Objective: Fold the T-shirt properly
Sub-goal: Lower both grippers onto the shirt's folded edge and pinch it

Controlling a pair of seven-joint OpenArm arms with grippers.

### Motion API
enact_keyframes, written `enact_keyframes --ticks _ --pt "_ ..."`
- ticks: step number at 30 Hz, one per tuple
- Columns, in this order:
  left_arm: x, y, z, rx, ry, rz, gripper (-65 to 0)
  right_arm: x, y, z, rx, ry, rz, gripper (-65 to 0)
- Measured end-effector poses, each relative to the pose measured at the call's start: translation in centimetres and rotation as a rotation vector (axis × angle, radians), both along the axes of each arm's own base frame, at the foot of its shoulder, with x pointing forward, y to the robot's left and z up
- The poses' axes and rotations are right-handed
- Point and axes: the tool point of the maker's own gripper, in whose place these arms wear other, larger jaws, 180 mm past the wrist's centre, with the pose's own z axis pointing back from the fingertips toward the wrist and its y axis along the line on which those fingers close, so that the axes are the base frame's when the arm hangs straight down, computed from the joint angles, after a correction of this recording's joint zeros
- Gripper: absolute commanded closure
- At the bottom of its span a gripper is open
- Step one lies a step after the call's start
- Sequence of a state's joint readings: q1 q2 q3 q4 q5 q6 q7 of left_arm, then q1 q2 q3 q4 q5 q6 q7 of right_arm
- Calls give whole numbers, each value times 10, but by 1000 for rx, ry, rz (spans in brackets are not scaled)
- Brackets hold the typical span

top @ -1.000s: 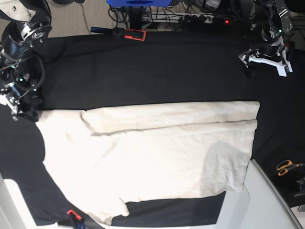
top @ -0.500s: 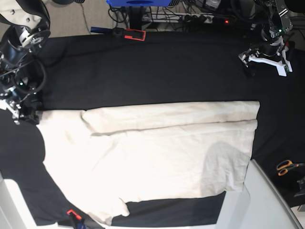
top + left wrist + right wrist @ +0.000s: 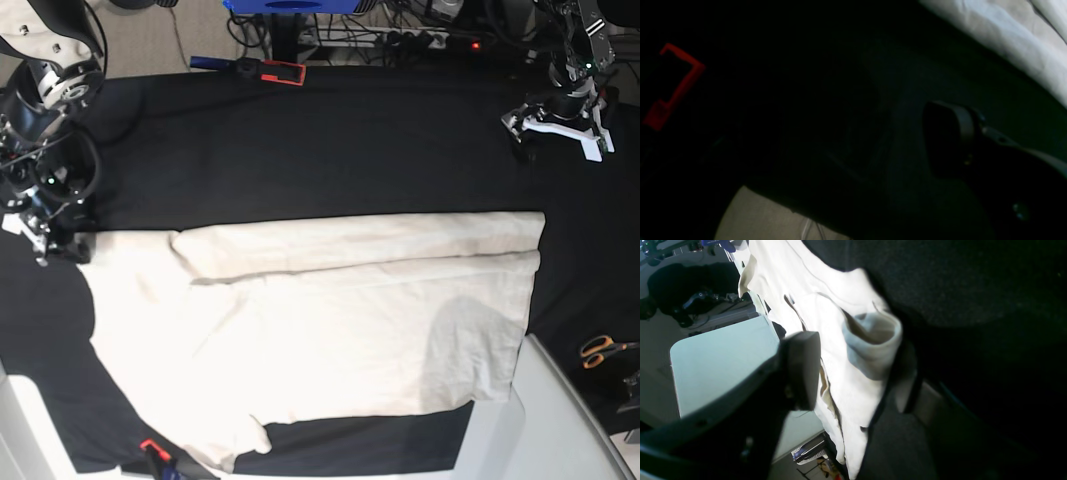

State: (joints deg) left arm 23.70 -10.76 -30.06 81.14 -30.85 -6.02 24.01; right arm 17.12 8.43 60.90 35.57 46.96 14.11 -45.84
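The cream T-shirt [image 3: 330, 320] lies spread flat on the black tablecloth [image 3: 330, 150], with its top edge folded over in a long strip. My right gripper [image 3: 58, 240] is at the shirt's far left upper corner. In the right wrist view its two fingers [image 3: 803, 370] stand apart on either side of a curled edge of the T-shirt [image 3: 870, 340], which lies loosely between the jaws. My left gripper [image 3: 555, 132] hovers open over bare cloth at the back right, holding nothing. Two dark fingers [image 3: 950, 140], wide apart, show in the left wrist view, with the T-shirt [image 3: 1007, 33] beyond it.
A red and black tool [image 3: 272, 70] lies at the table's back edge. Orange-handled scissors [image 3: 602, 350] sit at the right. A small red item [image 3: 152, 448] is at the front left. A pale table corner [image 3: 560, 420] juts out at the front right.
The right gripper has shifted slightly at the shirt's left corner and its jaws have narrowed around the cloth edge. The left arm and the shirt have not moved.
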Motion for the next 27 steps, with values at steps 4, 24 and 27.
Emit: enact_keyframes --ticks 4,24,27 --pt "15 -4 4 -10 -36 7 -650 0 1 -1 -3 8 6 -20" --pt "58 21 -3 -141 -110 223 -650 -1 3 -1 4 10 14 -12" --pt "67 23 3 -140 -131 226 -650 -2 3 -1 3 11 14 -12"
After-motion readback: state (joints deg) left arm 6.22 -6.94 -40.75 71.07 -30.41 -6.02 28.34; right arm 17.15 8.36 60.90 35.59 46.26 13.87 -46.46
